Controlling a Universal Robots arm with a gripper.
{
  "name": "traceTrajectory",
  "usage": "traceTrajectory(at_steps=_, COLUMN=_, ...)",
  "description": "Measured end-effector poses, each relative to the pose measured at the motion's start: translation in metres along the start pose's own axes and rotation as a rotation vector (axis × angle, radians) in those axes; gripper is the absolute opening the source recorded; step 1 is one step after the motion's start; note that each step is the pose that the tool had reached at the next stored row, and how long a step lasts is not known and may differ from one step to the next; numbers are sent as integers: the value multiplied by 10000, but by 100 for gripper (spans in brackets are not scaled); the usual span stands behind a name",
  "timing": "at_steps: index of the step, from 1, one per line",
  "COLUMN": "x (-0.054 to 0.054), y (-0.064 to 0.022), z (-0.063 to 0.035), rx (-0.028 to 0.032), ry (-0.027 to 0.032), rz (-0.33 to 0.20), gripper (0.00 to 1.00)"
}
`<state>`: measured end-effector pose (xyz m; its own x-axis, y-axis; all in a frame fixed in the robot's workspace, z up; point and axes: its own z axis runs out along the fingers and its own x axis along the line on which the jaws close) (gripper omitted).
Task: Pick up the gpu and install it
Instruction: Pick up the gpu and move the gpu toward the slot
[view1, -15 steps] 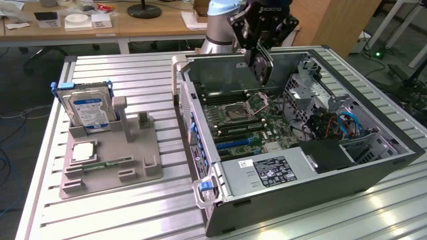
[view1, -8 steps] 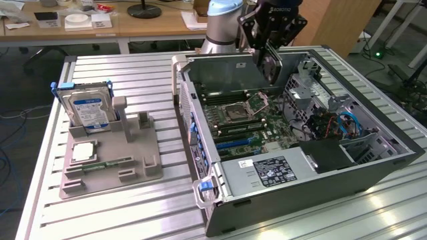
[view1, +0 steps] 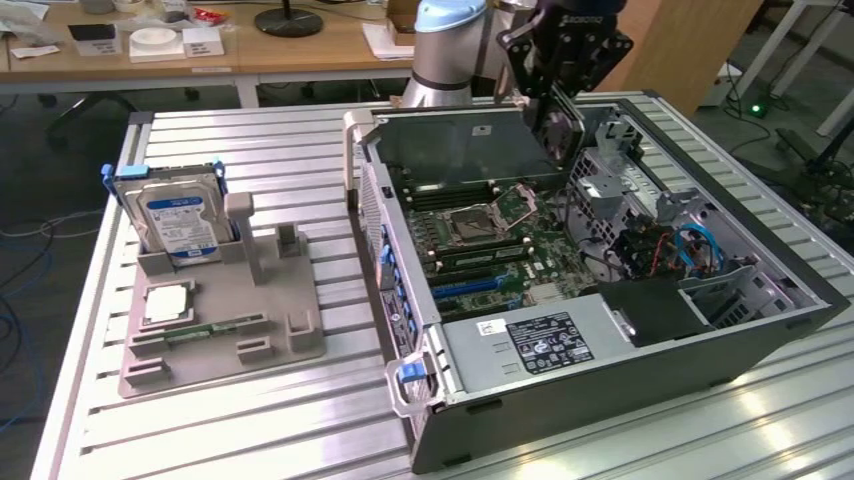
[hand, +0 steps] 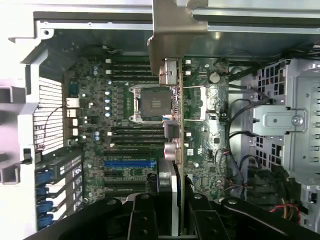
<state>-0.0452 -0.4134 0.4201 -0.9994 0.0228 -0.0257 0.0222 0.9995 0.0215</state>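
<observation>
The gpu (view1: 559, 128) hangs on edge over the far end of the open computer case (view1: 747, 335), with my gripper (view1: 555, 98) shut on it from above. In the wrist view the gpu (hand: 178, 150) appears edge-on between my two black fingers (hand: 142, 217). Its silver-grey bracket (hand: 172, 37) reaches toward the case's rear wall. The card floats above the motherboard (hand: 200, 125), over the area beside the CPU socket (hand: 152, 102) and apart from it. The blue expansion slot (hand: 127, 163) lies off to one side of the card.
A grey holder tray (view1: 220, 345) on the exterior view's left carries a silver hard drive with a blue label (view1: 180, 220), a CPU chip (view1: 167, 300) and a green memory stick (view1: 214, 328). Inside the case are the power supply (view1: 534, 345), a metal drive cage (hand: 285, 120) and loose cables (view1: 687, 250).
</observation>
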Motion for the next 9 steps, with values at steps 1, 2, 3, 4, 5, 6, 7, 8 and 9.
traceTrajectory(at_steps=1, x=-31, y=1, z=3, rx=0, ry=1, rz=-1, gripper=28)
traceTrajectory(at_steps=2, x=-75, y=2, z=6, rx=0, ry=0, rz=-4, gripper=28)
traceTrajectory(at_steps=3, x=-114, y=3, z=10, rx=-1, ry=1, rz=-3, gripper=28)
traceTrajectory(at_steps=4, x=-130, y=3, z=11, rx=0, ry=1, rz=-3, gripper=28)
traceTrajectory(at_steps=5, x=-133, y=3, z=11, rx=0, ry=1, rz=-4, gripper=28)
traceTrajectory(at_steps=6, x=-133, y=2, z=11, rx=0, ry=1, rz=-4, gripper=28)
traceTrajectory(at_steps=7, x=-133, y=3, z=11, rx=1, ry=1, rz=-3, gripper=28)
traceTrajectory(at_steps=8, x=-133, y=3, z=11, rx=1, ry=0, rz=-3, gripper=28)
traceTrajectory(at_steps=9, x=-133, y=3, z=11, rx=0, ry=1, rz=-3, gripper=28)
